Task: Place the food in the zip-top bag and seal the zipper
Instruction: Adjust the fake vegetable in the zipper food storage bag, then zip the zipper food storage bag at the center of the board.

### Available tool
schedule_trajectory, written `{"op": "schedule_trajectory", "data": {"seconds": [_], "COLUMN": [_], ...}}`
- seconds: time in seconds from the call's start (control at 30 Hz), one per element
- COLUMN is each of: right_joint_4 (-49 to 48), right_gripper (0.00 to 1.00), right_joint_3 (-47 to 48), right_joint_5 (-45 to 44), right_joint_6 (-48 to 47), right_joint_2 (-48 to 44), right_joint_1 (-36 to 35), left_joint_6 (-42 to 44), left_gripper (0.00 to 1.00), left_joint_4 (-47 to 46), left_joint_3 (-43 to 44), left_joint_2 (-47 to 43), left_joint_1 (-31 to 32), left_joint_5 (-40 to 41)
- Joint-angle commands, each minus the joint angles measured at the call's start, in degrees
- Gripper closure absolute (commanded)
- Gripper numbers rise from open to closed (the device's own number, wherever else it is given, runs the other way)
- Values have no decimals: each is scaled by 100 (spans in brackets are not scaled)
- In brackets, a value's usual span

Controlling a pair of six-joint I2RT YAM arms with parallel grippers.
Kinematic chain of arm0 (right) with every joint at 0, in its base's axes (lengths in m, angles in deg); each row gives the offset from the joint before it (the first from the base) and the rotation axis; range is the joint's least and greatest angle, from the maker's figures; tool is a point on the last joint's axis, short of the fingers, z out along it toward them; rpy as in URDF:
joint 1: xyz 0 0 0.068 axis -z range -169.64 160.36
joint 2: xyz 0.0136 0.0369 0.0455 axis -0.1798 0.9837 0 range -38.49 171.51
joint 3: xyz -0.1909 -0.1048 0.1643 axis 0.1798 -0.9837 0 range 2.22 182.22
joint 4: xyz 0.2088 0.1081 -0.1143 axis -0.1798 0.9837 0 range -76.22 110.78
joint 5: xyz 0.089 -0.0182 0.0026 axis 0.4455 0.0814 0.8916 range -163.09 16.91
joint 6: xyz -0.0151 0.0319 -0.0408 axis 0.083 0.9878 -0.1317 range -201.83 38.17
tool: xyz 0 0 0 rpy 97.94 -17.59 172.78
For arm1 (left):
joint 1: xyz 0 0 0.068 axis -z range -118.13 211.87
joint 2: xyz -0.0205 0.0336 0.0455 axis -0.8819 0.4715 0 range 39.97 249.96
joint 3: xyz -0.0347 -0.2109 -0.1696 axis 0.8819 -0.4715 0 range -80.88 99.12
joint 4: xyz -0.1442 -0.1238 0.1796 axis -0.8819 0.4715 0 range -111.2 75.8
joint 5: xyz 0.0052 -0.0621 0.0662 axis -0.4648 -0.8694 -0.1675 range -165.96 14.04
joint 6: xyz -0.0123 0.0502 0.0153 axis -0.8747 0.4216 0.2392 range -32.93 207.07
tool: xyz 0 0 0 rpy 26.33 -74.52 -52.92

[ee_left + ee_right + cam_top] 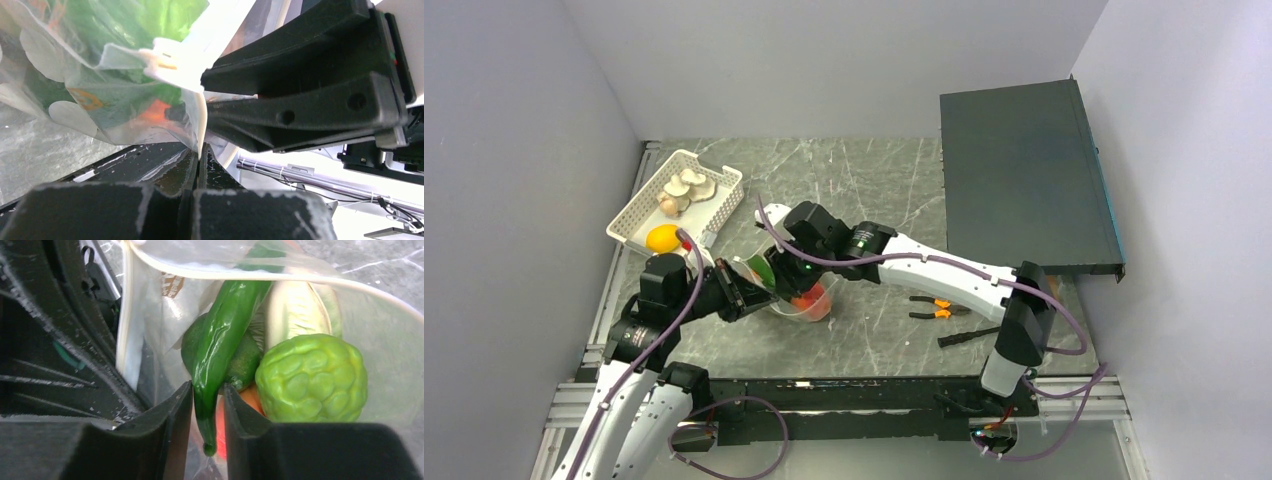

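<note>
Zip-top bag (809,300): near-centre of table (874,180), betw. both arms, mouth open. L gripper (198,162): shut tight on zipper (201,120) strip at bag rim. R gripper (207,395): in bag mouth, jaws slightly parted round dark green pepper (225,325), gap on one side, not clamped. Also in bag: bumpy green fruit (312,377), lettuce (295,310), red-orange fruit (250,397). White basket (639,215), far left: mushrooms (686,188), citrus (664,238).

The pepper (220,340) lies inside the bag (390,330), the basket (637,207) behind it.
</note>
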Motion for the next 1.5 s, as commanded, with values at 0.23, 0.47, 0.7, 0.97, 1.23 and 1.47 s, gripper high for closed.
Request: {"op": "schedule_trajectory", "data": {"seconds": [0.23, 0.47, 0.7, 0.97, 1.23, 1.47], "right_joint_4": [-957, -1650, -2957, -3458, -3632, -3015], "right_gripper": [29, 21, 11, 14, 14, 14], "right_joint_3": [-989, -1714, -2755, -2614, -2387, -1705], "right_joint_5": [569, 426, -60, 1966, 2693, 2266], "right_joint_6": [-460, -495, -111, 646, -330, -957], "right_joint_2": [-1204, -2319, -3189, -2276, -1824, -1382], "right_joint_1": [-71, 190, 1013, 1823, 1318, 939], "left_joint_6": [496, 612, 323, -61, -660, -982], "left_gripper": [100, 100, 100, 100, 100, 100], "left_joint_4": [566, 871, 762, 710, 581, 575], "left_joint_3": [638, 840, 766, 673, 651, 786], "left_joint_2": [153, 282, 203, 250, 128, 351], "left_joint_1": [3, 10, 2, -2, 4, 1], "left_joint_5": [500, 716, 931, 1000, 1251, 1489]}}
